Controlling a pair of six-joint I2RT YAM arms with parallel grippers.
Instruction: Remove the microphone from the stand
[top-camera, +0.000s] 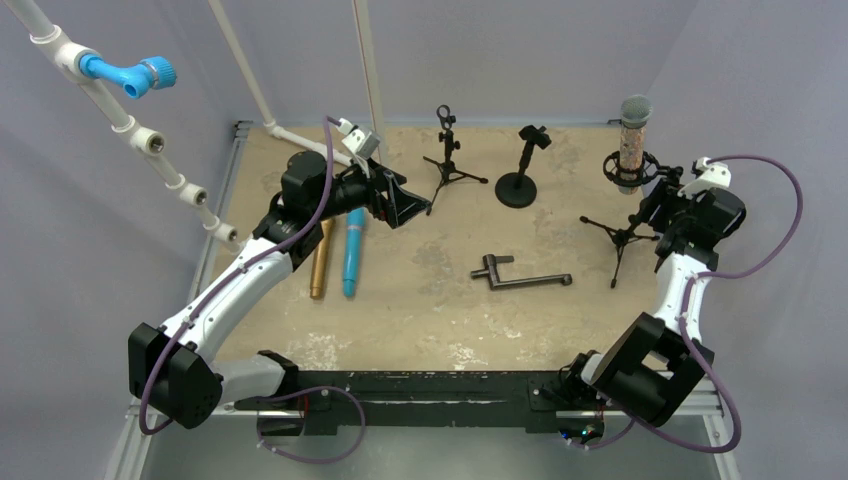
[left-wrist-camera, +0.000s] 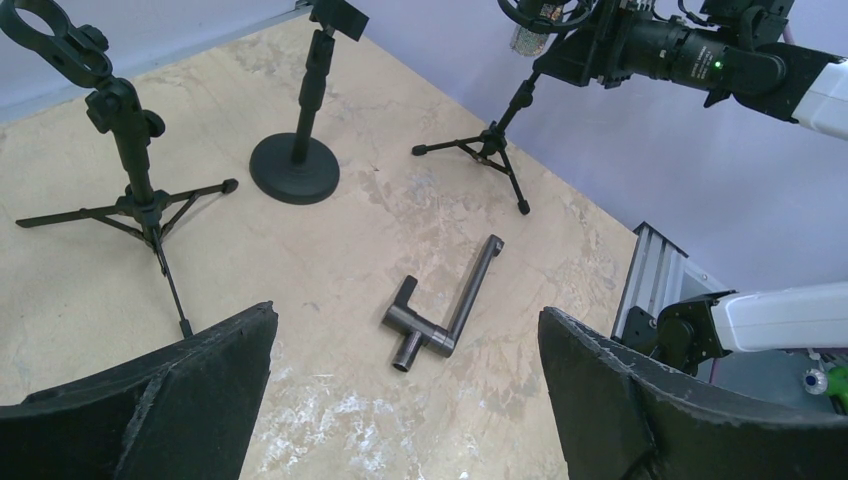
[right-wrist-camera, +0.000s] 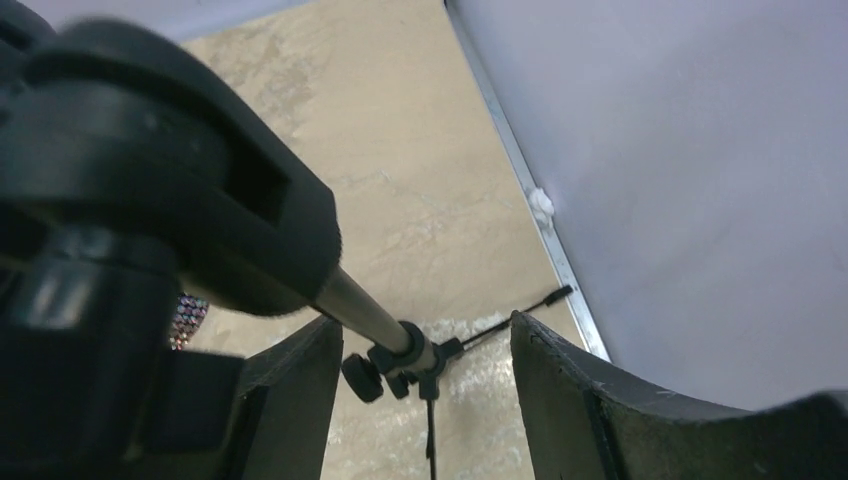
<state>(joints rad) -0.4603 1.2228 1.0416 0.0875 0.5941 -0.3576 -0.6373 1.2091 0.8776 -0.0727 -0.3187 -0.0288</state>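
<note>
hidden: a blurred black mass (right-wrist-camera: 150, 170) fills the upper left of my right wrist view, right at the lens; can't tell which part it is.
microphone (top-camera: 634, 140): upright in the stand (top-camera: 622, 236), upper right of the top view. Only a glittery sliver shows at the left edge of my right wrist view, and it is cut off at the top edge of the left wrist view.
stand pole: seen in the gap between my right fingers (right-wrist-camera: 290, 400), not touching them.
right gripper (right-wrist-camera: 422, 325): part open, clamping nothing, just beside the stand's mount; contact with it, cannot tell.
left gripper (top-camera: 405, 205): released wide, empty, upper middle of the top view, well apart from the microphone.
</note>
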